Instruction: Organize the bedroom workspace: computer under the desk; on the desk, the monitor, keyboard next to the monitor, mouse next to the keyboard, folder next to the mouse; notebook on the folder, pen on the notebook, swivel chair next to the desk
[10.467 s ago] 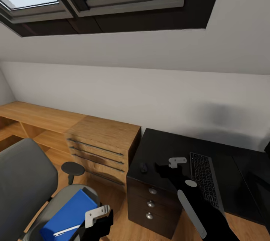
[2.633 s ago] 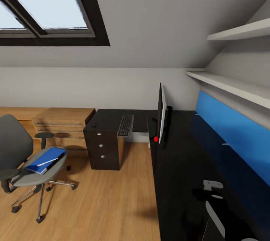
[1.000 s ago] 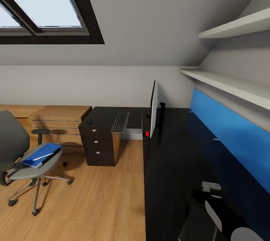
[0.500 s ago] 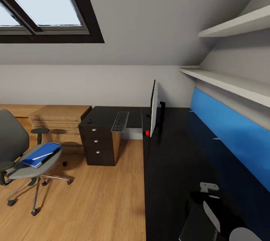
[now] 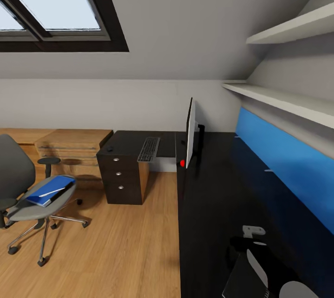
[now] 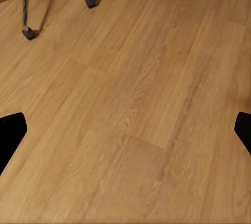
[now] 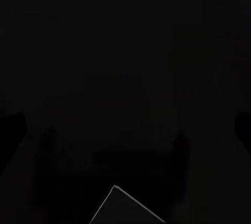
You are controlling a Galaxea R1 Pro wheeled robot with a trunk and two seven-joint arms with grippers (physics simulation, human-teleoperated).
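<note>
head view: the large black l-shaped tabletop [image 5: 204, 205] runs from the near right corner away to the far wall, then turns left over a black three-drawer pedestal with round silver knobs [image 5: 119, 180]. the wide flat monitor with a white back and black stand [image 5: 189, 132] stands upright and edge-on at the inner corner of the tabletop, a small red dot at its lower corner. the long slim dark grey keyboard [image 5: 149, 149] lies flat on the far wing, between the monitor and a small dark mouse [image 5: 110, 149] near the pedestal's left edge. the light-wood chest with long bar handles [image 5: 74, 146] stands just beside the pedestal. the grey padded swivel chair on a chrome star base [image 5: 28, 196] stands on the wooden floor [image 5: 116, 251], well apart from the tabletop. the thick bright blue folder [image 5: 50, 190] lies on its seat with the thin white-silver pen [image 5: 52, 192] on top. the right tool [image 5: 253, 231] hovers over the near end of the tabletop, close to a thin grey notebook [image 5: 243, 279] at the lower edge; i cannot tell how wide its jaws are.

left wrist view: the left tool [image 6: 125, 130] points down at bare floor, its two dark fingertips [image 6: 10, 132] spread wide apart with nothing between them. chair casters show at one corner.

right wrist view: almost all black, with a pale corner of the notebook [image 7: 128, 208] at the edge.
</note>
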